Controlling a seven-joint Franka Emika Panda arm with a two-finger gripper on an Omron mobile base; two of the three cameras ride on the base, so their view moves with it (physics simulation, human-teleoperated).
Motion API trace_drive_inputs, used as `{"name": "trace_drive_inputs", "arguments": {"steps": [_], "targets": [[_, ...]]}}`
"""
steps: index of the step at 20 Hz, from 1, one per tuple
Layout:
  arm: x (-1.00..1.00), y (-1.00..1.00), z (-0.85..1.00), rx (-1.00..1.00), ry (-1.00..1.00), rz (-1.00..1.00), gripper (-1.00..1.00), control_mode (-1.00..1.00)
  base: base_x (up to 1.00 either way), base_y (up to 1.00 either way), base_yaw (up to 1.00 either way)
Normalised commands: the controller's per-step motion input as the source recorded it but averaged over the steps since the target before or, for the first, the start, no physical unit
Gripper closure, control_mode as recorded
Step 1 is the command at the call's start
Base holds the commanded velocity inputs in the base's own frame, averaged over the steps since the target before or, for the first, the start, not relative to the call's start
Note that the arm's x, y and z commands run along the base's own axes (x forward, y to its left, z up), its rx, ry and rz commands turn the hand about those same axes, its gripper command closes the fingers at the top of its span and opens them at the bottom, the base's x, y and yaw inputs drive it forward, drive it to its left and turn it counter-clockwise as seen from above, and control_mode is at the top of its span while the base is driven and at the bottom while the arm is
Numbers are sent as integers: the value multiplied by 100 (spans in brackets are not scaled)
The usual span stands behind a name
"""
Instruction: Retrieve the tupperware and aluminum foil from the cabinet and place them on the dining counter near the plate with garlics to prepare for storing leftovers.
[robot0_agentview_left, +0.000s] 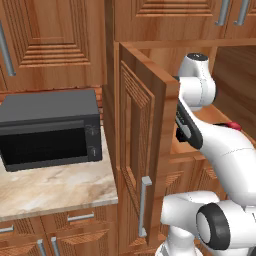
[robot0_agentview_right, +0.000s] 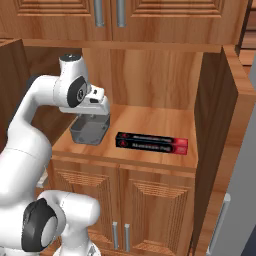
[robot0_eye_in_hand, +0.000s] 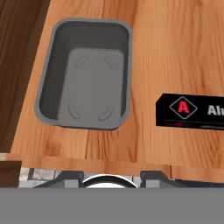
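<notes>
Bare shelf (robot0_agentview_right: 150, 125) between tupperware (robot0_agentview_right: 90, 129) and foil box (robot0_agentview_right: 152, 143); open cabinet doors (robot0_agentview_left: 142, 150) flanking the opening.

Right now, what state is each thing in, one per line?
cabinet door: swung open
tupperware: upright, empty, lidless, on the shelf
aluminum foil box: lying flat beside the tub, not touching it
microwave: door shut
hand: above the tupperware, fingers hidden

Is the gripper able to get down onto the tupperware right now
Probably yes. The hand hangs right above the tupperware on the cabinet shelf, with the doors swung open, the tub empty, and the foil box lying apart to one side.
</notes>
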Motion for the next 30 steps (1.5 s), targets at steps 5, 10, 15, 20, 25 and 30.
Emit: {"name": "trace_drive_inputs", "arguments": {"steps": [5, 10, 15, 20, 25, 30], "targets": [[-47, -9, -23, 1, -18, -4, -100, -100, 0, 0, 0], [-38, -35, -46, 7, -25, -28, -100, -100, 0, 0, 0], [0, -41, -23, 14, -7, -41, -100, -100, 0, 0, 0], [28, -61, -2, 18, 3, -44, -100, -100, 0, 0, 0], [60, -63, 0, 18, 19, -35, -100, -100, 0, 0, 0], [69, -35, -3, 18, 20, -21, -100, -100, 0, 0, 0]]}}
